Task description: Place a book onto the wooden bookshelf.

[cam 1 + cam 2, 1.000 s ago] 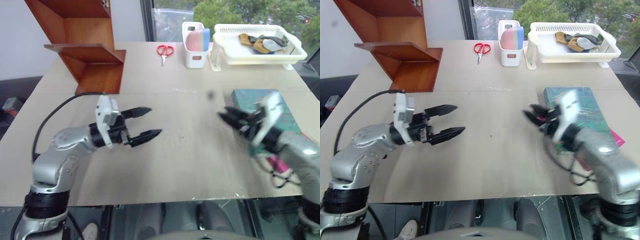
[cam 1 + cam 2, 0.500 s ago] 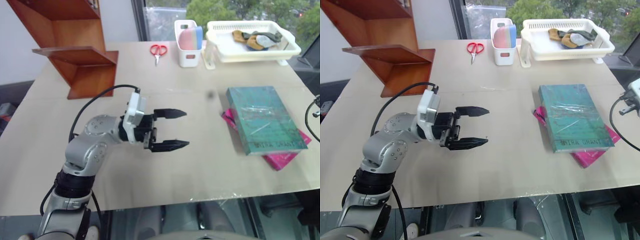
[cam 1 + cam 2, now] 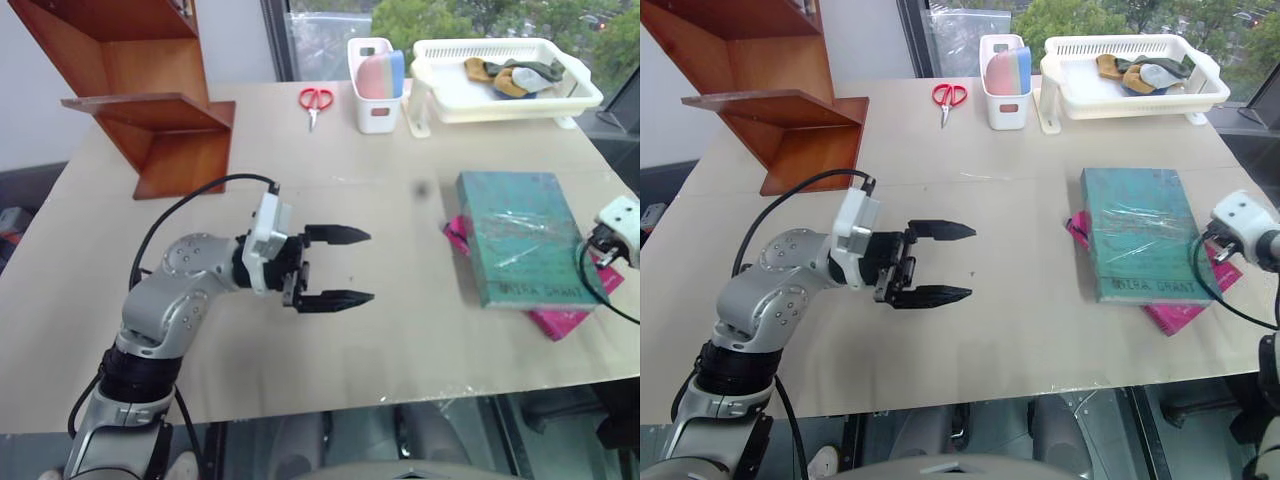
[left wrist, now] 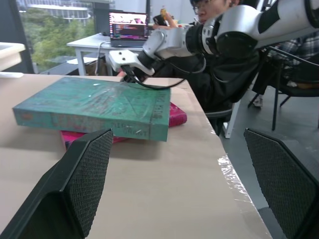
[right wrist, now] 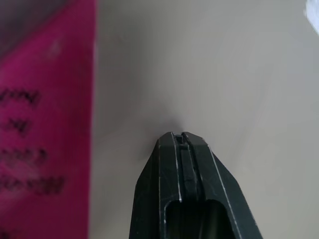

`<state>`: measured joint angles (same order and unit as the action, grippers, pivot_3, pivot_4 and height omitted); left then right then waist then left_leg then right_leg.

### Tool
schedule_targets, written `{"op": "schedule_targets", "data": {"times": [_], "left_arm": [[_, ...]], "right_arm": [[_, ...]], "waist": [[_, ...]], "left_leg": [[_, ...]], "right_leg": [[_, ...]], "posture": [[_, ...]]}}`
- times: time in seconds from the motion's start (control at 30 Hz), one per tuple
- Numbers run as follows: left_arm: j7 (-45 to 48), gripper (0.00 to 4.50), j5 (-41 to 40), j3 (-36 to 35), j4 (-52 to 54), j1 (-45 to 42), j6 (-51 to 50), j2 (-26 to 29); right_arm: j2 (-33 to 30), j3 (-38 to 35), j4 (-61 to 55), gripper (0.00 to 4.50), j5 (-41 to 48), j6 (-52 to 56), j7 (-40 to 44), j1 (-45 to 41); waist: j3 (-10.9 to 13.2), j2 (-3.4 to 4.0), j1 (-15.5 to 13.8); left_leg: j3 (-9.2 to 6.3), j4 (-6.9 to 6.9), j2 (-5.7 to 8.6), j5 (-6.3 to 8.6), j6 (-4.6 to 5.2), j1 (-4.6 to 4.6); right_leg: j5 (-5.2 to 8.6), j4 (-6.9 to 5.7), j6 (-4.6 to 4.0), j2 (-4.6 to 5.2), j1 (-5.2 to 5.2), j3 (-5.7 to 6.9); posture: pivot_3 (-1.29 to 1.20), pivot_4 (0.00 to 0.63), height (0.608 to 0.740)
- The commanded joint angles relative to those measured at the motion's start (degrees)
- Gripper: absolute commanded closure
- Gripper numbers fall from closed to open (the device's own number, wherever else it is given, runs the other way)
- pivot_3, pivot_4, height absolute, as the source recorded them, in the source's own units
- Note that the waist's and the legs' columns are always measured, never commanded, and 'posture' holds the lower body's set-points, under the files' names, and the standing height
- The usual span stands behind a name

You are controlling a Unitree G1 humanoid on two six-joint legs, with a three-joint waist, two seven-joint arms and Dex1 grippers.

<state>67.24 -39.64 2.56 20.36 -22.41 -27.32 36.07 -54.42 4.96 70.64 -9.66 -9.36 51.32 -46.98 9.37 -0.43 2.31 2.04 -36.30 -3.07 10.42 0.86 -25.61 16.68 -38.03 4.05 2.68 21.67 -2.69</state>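
Observation:
The teal-green book [image 3: 520, 235] lies flat at the table's right, on top of a thinner pink book [image 3: 562, 320]. The wooden bookshelf [image 3: 150, 100] stands at the far left corner. My left gripper [image 3: 370, 266] hovers open and empty over the table's middle, pointing right toward the book; the book lies beyond the left finger in the left wrist view. My right wrist [image 3: 620, 220] sits at the book's right edge. The right gripper [image 5: 180, 135] is shut and empty, tip close to the bare table beside the pink cover [image 5: 45, 124].
Red scissors [image 3: 316, 100], a white cup holding sponges [image 3: 378, 85] and a white tray [image 3: 500, 95] with oddments line the far edge. A person [image 4: 219, 30] sits at a desk beyond the table's right side.
My right arm swung from in front of the book out to the right and down to the book's right edge. The left gripper shifted slightly right and stayed open.

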Motion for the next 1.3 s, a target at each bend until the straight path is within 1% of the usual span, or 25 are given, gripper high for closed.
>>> {"op": "schedule_targets", "data": {"times": [0.03, 0.27, 0.4, 0.57, 0.73, 0.9, 1.0, 1.1, 1.17, 1.23, 1.3], "left_arm": [[-0.3, 0.00, -1.1, -2.0, 2.7, 0.4, 0.1, 1.0], [-0.1, 0.00, -1.3, -3.3, 1.9, 1.3, 0.5, 2.3], [-0.3, 0.00, -1.2, -3.8, 1.7, 1.9, 0.4, 2.6], [-0.3, 0.00, -1.2, -4.5, 1.4, 2.6, 0.2, 3.6], [-0.5, 0.00, -1.0, -4.9, 0.9, 2.8, 0.0, 4.2], [-0.4, 0.00, -0.3, -4.8, 0.0, 3.3, 0.3, 4.8], [-0.6, 0.00, 0.7, -4.2, -0.3, 3.9, 0.5, 5.0], [-0.7, 0.00, 1.7, -3.7, -1.1, 4.3, 1.4, 4.5], [-1.0, 0.00, 2.1, -3.8, -1.8, 4.3, 1.8, 4.1], [-1.1, 0.00, 3.1, -3.5, -3.0, 4.1, 2.1, 3.9], [-0.9, 0.00, 4.0, -3.1, -4.0, 3.8, 2.8, 3.8]], "right_arm": [[1.9, -0.9, -0.8, 4.43, 1.6, -0.7, 5.5, 0.4], [4.7, -2.7, -3.2, 4.43, 3.8, -1.3, 8.8, 0.7], [7.2, -3.5, -7.1, 4.43, 5.9, 1.4, 12.0, 1.8], [10.4, -3.5, -17.9, 4.43, 9.0, 9.9, 15.4, 6.3], [12.4, -4.3, -27.1, 4.43, 11.3, 15.9, 14.5, 9.9], [13.5, -4.8, -34.1, 4.43, 12.7, 19.2, 13.4, 13.1], [12.8, -5.8, -35.9, 4.43, 12.3, 19.1, 10.5, 14.5], [9.1, -7.1, -36.1, 4.43, 9.4, 15.8, 4.8, 16.5], [7.1, -8.4, -38.1, 4.43, 9.2, 14.9, 2.8, 18.5], [5.2, -10.9, -45.2, 4.43, 10.9, 17.1, 1.8, 22.8], [4.6, -13.2, -53.9, 4.43, 13.6, 21.2, 1.5, 26.5]], "waist": [[0.0, 0.00, 0.1], [0.0, -0.02, 0.5], [0.0, -0.06, 0.5], [0.1, -0.21, 0.5], [0.0, -0.30, 0.8], [0.0, -0.32, 0.8], [0.0, -0.32, 0.9], [0.0, -0.33, 0.7], [0.0, -0.34, -0.1], [0.1, -0.35, -1.0], [0.1, -0.36, -1.6]], "left_leg": [[0.01, 0.00, -0.01, 0.00, 0.00, 0.02], [0.11, 0.00, -0.10, 0.00, 0.00, 0.21], [0.30, 0.00, -0.11, 0.00, 0.00, 0.35], [0.54, 0.06, -0.17, 0.01, -0.01, 0.83], [0.56, 0.06, -0.22, 0.01, -0.01, 0.96], [0.59, 0.04, -0.22, 0.01, -0.01, 0.98], [0.60, 0.04, -0.22, 0.01, -0.01, 0.96], [0.62, 0.04, -0.22, 0.01, -0.01, 0.95], [0.65, 0.02, -0.20, 0.01, -0.01, 0.94], [0.65, 0.00, -0.17, 0.01, -0.01, 0.87], [0.67, 0.01, -0.14, 0.02, -0.01, 0.79]], "right_leg": [[0.00, -0.01, 0.00, 0.00, 0.00, -0.01], [0.00, -0.12, -0.01, -0.10, -0.05, -0.16], [-0.01, -0.18, 0.00, -0.12, -0.09, -0.34], [0.01, -0.41, -0.01, -0.16, -0.30, -0.57], [0.01, -0.52, -0.02, -0.21, -0.35, -0.61], [0.01, -0.60, -0.02, -0.22, -0.32, -0.65], [0.01, -0.62, -0.02, -0.22, -0.29, -0.66], [0.01, -0.62, -0.01, -0.21, -0.29, -0.67], [0.01, -0.62, -0.01, -0.20, -0.28, -0.69], [0.02, -0.62, -0.01, -0.15, -0.24, -0.67], [0.02, -0.60, -0.01, -0.11, -0.15, -0.66]], "posture": [[0.00, 0.150, 0.740], [0.00, 0.150, 0.740], [0.00, 0.150, 0.740], [0.00, 0.150, 0.740], [0.00, 0.150, 0.740], [0.00, 0.150, 0.740], [0.00, 0.150, 0.740], [0.00, 0.150, 0.740], [0.00, 0.150, 0.740], [0.00, 0.150, 0.740], [0.00, 0.150, 0.740]]}}
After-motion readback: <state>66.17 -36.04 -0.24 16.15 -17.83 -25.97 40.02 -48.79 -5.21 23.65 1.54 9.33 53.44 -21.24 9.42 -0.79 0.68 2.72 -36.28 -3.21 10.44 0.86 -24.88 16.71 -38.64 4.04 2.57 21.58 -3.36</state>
